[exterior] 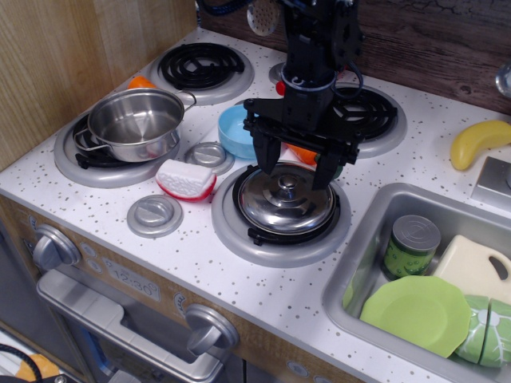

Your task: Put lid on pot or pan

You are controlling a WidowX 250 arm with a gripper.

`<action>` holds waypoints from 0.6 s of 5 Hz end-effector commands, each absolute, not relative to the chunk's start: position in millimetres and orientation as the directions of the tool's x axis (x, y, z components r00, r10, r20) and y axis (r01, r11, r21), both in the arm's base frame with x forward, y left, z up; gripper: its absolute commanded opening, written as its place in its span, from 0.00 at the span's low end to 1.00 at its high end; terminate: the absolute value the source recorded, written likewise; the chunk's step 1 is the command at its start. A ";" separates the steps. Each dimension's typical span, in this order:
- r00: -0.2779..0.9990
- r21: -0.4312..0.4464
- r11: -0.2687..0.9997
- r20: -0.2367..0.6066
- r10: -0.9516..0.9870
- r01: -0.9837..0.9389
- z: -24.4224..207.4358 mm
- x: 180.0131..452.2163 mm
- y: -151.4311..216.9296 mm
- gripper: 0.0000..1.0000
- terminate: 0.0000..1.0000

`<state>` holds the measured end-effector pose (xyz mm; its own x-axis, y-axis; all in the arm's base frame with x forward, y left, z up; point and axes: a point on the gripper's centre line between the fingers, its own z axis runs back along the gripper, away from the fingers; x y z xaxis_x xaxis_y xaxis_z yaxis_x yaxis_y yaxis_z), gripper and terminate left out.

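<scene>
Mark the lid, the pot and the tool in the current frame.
lid (286, 201), main camera view, dome just below its knob
pot (134, 121), main camera view, inside of the bowl
tool (293, 171), main camera view, gap between the open fingertips

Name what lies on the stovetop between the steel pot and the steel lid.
In the single camera view, a red-and-white sponge-like block and a grey disc lie between the pot and the lid; the open gripper hangs over the lid.
</scene>
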<state>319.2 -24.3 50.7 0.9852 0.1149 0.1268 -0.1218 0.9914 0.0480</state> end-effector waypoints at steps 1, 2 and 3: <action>0.984 0.037 0.994 0.151 0.099 -0.106 56.3 326.9 -13.7 1.00 0.00; 0.981 0.042 0.994 0.167 0.096 -0.105 50.0 327.5 -11.0 1.00 0.00; 0.980 0.035 0.993 0.174 0.101 -0.108 44.9 327.7 -9.5 1.00 0.00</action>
<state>323.7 -11.0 34.7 0.9801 0.1137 0.1626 -0.1211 0.9920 0.0362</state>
